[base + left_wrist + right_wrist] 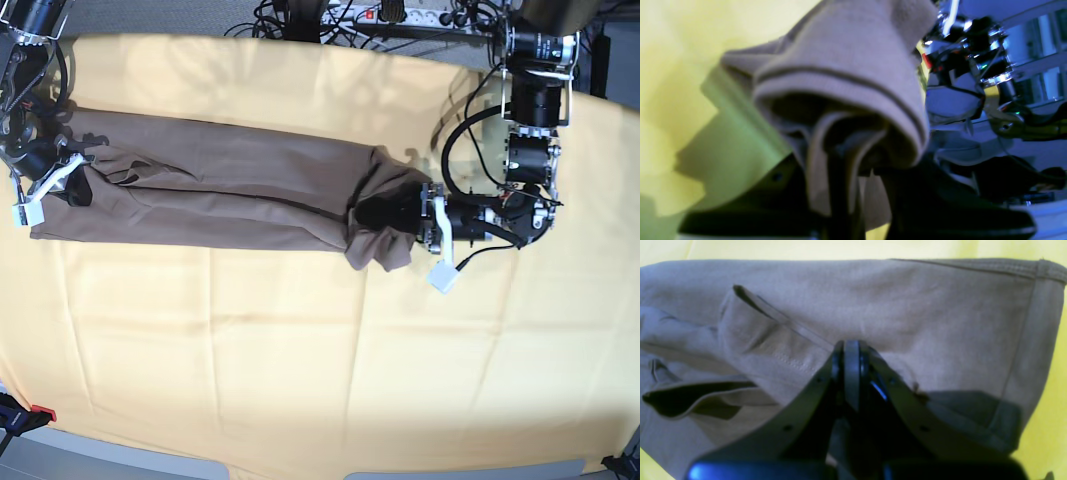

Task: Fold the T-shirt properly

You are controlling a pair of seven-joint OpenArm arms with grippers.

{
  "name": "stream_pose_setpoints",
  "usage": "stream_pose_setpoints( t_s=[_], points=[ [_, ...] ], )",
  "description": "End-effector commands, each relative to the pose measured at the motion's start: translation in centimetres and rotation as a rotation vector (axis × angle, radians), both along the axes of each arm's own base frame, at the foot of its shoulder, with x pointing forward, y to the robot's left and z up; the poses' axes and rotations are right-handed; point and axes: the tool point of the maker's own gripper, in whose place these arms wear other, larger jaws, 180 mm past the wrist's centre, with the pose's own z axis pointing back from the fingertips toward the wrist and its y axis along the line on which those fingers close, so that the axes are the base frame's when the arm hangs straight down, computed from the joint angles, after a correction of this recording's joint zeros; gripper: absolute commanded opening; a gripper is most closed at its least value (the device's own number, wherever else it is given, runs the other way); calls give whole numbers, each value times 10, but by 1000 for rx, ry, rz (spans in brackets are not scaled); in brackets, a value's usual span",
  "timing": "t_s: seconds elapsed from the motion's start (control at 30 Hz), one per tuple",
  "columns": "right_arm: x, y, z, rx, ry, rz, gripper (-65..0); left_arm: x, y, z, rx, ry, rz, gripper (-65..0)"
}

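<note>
Taupe T-shirt (220, 195) is lying lengthwise on the yellow cloth (300, 350); left gripper (405, 215) is pinching its right hem, right gripper (850, 350) is sitting closed over the left end, with bare cloth near.

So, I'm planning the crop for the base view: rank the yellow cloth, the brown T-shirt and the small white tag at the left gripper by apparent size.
1. Yellow cloth, largest by far.
2. Taupe-brown T-shirt.
3. White tag beside the left gripper, smallest.

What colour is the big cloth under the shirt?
Yellow, plain, no pattern; the cloth shows best in the base view.
</note>
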Motion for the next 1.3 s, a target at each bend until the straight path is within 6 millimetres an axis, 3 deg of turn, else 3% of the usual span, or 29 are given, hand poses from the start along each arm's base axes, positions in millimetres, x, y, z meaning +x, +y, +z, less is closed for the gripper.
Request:
stream_pose_setpoints(
  t_s=[0.0, 0.27, 0.47, 0.6, 0.67, 0.83, 1.13, 1.27],
  points=[
    [3, -7, 7, -24, -13, 3, -650, 10, -9, 19, -45, -61, -7, -650],
    [3, -7, 7, -24, -12, 4, -650, 4, -69, 37, -199, -76, -54, -650],
    [2, -7, 6, -26, -4, 5, -650, 8, -94, 25, -153, -87, -18, -650],
    [3, -6, 7, -22, -6, 5, -650, 8, -104, 29, -202, -81, 11, -337],
    [2, -6, 6, -22, -5, 5, -650, 9, -107, 31, -214, -82, 22, -239],
    [3, -6, 7, -19, -7, 5, -613, 17, -117, 47, -320, 52, 81, -232],
    [3, -6, 7, -19, -7, 5, -613, 10, -123, 60, -397, 25, 48, -232],
    [3, -6, 7, -19, -8, 5, -613, 1, -137, 65, -447, 49, 25, -232]
  ],
)
